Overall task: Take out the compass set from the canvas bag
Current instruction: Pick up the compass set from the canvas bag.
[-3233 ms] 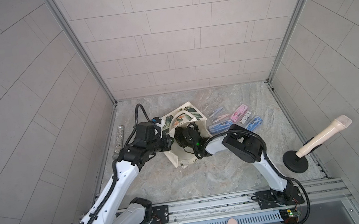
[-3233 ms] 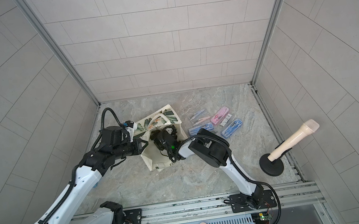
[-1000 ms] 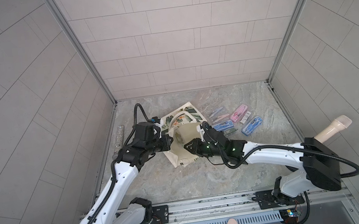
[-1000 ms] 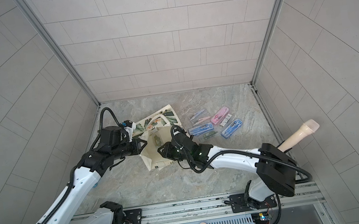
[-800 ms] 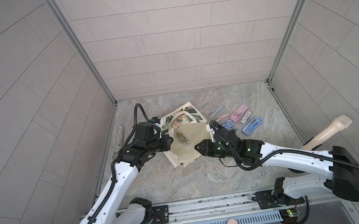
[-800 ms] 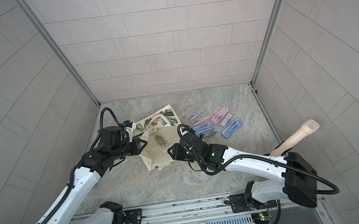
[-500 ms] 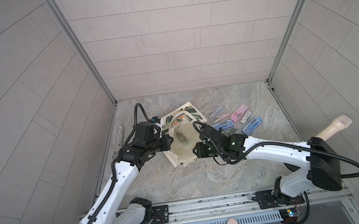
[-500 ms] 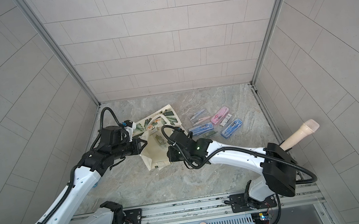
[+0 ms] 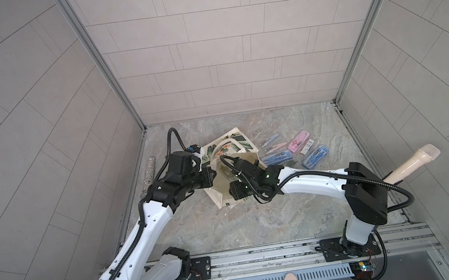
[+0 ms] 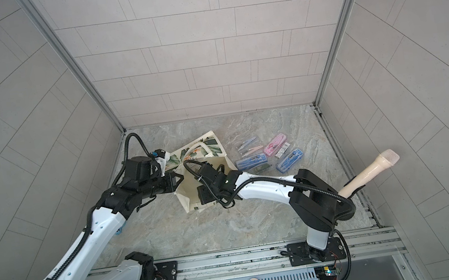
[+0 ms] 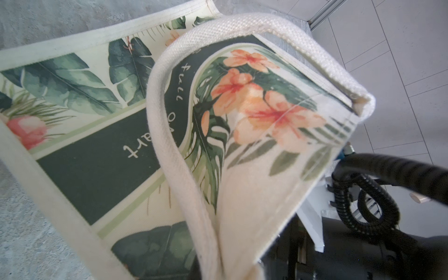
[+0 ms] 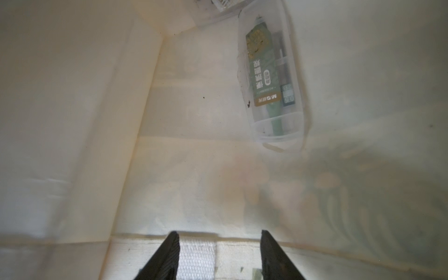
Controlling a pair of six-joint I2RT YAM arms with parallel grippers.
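- canvas bag (image 9: 237, 142) lies on the desk (image 9: 257, 221), in the left half toward the far edge. Leaf and flower print faces up, mouth pulled open.
- left fingers (image 9: 213, 176) are pressed together, pinching the bag's rim. The upper side is lifted off the lower one. Up close, the left wrist view shows the raised flap and a loop handle (image 11: 167, 155).
- right fingers (image 12: 169, 254) are spread with nothing between them. They sit at the bag's rim, pointing into the bag.
- compass set (image 12: 271, 80) is a clear plastic case holding a green card and a green tool. It lies deep inside the bag near an inner fold, well apart from the right fingers and untouched.
- The edge of another clear case (image 12: 225, 7) shows beside it, mostly cut off.
- Outside the bag, flat on the desk just right of it: blue case (image 9: 276, 157), pink case (image 9: 299, 141), second blue case (image 9: 315, 156).
- beige microphone (image 9: 414, 161) leans at the desk's right edge.
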